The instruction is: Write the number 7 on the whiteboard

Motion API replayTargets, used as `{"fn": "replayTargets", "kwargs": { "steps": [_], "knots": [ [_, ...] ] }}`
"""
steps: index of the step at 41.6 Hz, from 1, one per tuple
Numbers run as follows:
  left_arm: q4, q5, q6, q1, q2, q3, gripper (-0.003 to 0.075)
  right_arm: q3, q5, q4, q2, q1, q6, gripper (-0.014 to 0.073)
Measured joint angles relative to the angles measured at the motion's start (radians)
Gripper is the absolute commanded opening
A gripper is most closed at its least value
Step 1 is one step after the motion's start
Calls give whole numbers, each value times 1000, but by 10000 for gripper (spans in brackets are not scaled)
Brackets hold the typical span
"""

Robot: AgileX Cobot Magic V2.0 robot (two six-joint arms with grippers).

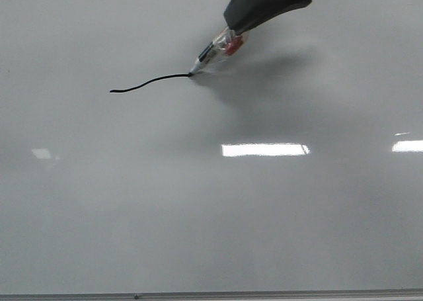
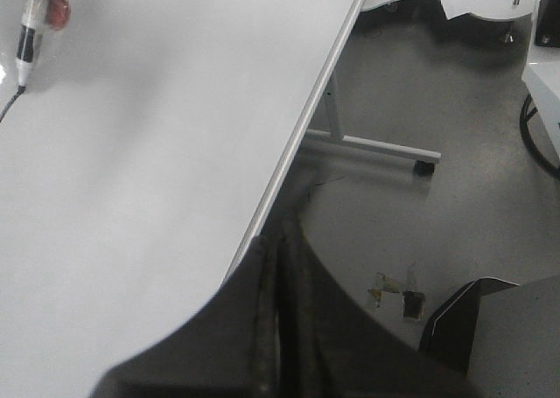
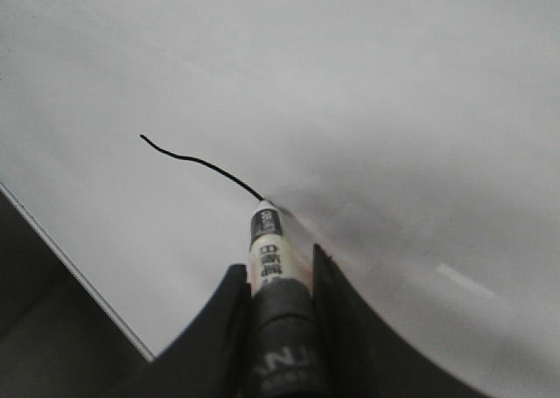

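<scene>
Whiteboard [image 1: 211,215]: a glossy pale grey board is filling the front view, with a thin metal strip running along its 6 o'clock edge and bright rectangular light reflections sitting toward 3 o'clock.

Number 7 [image 1: 149,83]: only a wavy black top stroke is showing, lying toward 10 o'clock of the board's centre and ending at the pen tip.

Marker [image 1: 213,53]: a clear-bodied pen with a red part is slanting down from 1 o'clock, its tip touching the board at the stroke's right end.

Right claw [image 3: 278,280]: its two dark fingers are closing tightly around the marker barrel, one on each side.

Left claw [image 2: 282,328]: it is hanging off the board's edge above the floor, fingers pressed together and holding nothing.
</scene>
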Motion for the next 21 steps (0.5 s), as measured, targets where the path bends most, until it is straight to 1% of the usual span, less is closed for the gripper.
{"fn": "replayTargets", "kwargs": {
  "steps": [11, 21],
  "knots": [
    [0, 0, 0, 0, 0, 0, -20, 1, 11, -7, -2, -2, -2, -59],
    [0, -2, 0, 0, 0, 0, -20, 1, 10, -14, 63, 63, -2, -59]
  ]
}}
